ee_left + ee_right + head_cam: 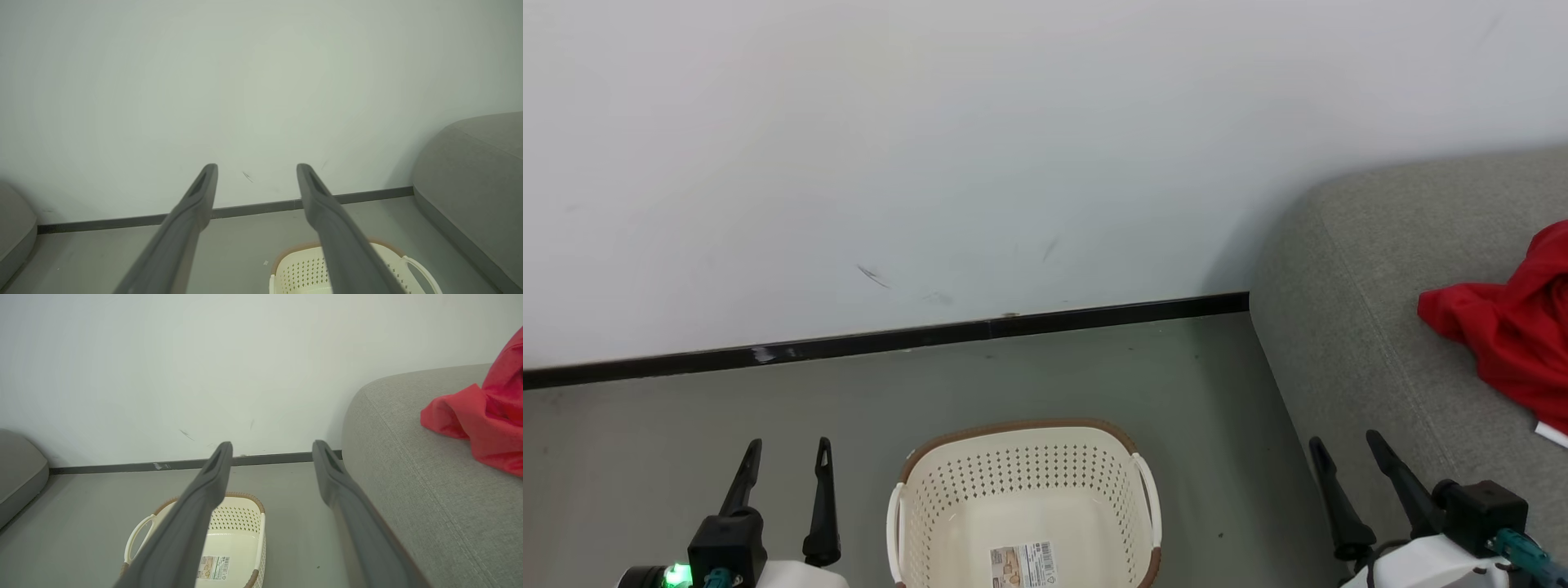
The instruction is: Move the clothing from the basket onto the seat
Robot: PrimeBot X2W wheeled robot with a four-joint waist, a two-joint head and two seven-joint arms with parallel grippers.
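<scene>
At three o'clock, the clothing (1503, 335) is lying heaped on the seat (1339, 327); the basket (1021, 474) at six is sitting bare. Left gripper (789, 447) and right gripper (1343, 441) are hovering spread wide, empty, presumably because nothing is awaiting lifting.

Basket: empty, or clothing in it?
Empty, in the part that shows: the basket has a bare floor but for a label sticker. Red clothing lies on the grey seat.

Left pincer (789, 443) spread wide, right pincer (1343, 439) likewise
</scene>
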